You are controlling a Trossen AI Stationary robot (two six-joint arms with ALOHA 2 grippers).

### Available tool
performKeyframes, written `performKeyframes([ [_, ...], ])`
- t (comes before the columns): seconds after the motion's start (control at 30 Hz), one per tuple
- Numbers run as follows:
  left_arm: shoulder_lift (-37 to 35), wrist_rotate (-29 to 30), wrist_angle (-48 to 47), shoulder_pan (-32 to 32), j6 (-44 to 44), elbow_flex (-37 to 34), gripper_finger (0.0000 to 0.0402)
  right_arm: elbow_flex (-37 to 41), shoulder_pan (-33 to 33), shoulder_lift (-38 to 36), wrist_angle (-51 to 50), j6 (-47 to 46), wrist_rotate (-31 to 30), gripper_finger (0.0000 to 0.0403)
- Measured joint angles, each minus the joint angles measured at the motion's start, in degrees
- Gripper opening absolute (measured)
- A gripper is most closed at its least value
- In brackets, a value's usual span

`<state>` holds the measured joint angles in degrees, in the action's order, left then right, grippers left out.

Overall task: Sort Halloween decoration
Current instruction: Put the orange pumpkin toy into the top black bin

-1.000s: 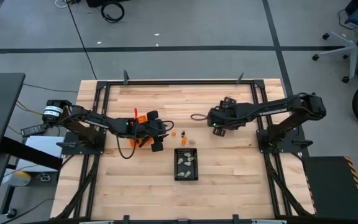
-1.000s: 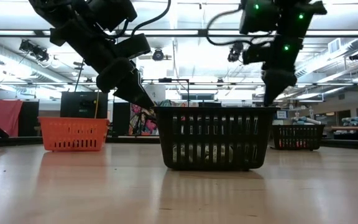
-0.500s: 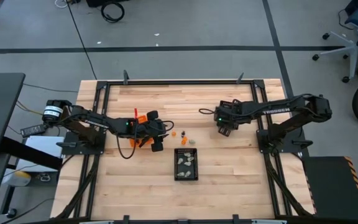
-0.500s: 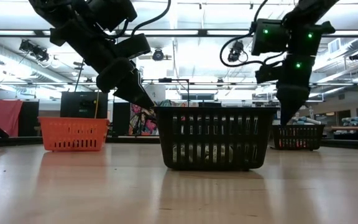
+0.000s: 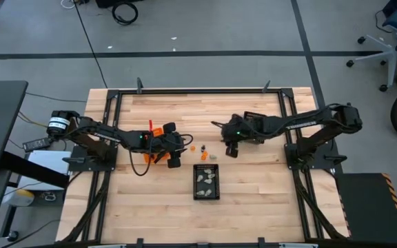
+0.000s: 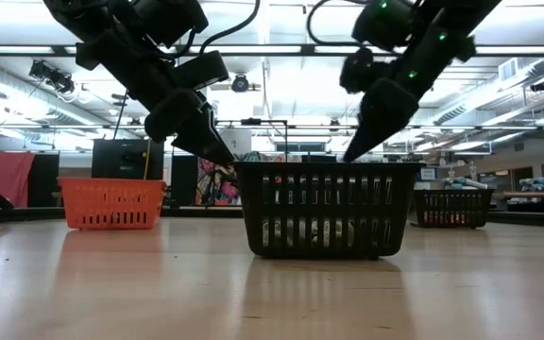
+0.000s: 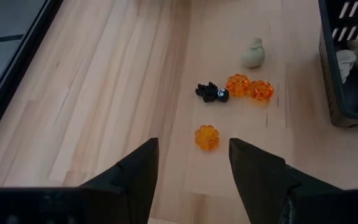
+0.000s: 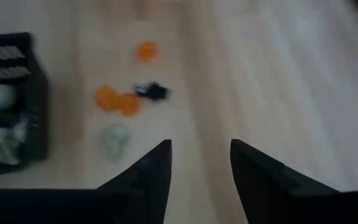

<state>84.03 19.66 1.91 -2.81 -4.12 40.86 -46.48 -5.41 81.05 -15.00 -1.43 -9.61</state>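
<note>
My right gripper [image 5: 230, 151] has swung back from the far black mesh bin [image 5: 253, 117] at the table's right side toward the middle, while my left gripper [image 5: 178, 147] has stayed where it was. Both pairs of fingers stand apart with nothing between them; I judge the right is empty because it has just dropped a piece off and is returning for another. The loose Halloween decoration pieces lie on the bare wooden table [image 5: 253, 186] between my two grippers: a small orange pumpkin-shaped bead [image 7: 207, 137] sits just ahead of my left fingertips, in line with the gap. Beyond it are a tiny black spider-like toy [image 7: 212, 93], two more orange beads [image 7: 248, 88] touching each other, and a pale grey-white skull-like piece [image 7: 252, 53]. From my right fingers, the pale piece is nearest. The near black mesh basket [image 5: 207, 182] already holds pale pieces.
</note>
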Motion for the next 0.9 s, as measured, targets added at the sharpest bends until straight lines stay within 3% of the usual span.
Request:
performKeyframes([
  [0.17,0.0,-0.02,-0.39,-0.47,-0.02,-0.01,0.0204,0.0,-0.46,6.89,8.0,4.82,8.6,0.0167],
  [0.47,0.0,-0.02,-0.43,-0.63,0.13,0.0,0.0204,-0.26,-2.71,18.57,24.53,11.58,16.46,0.0173],
  [0.73,0.22,-0.1,0.29,-0.63,0.74,-0.02,0.0204,-0.42,-4.99,22.02,33.11,11.67,20.18,0.0222],
  [0.9,5.14,-5.56,5.2,-0.3,1.6,-0.01,0.0204,-0.37,-4.92,23.0,32.67,11.65,20.26,0.0241],
])
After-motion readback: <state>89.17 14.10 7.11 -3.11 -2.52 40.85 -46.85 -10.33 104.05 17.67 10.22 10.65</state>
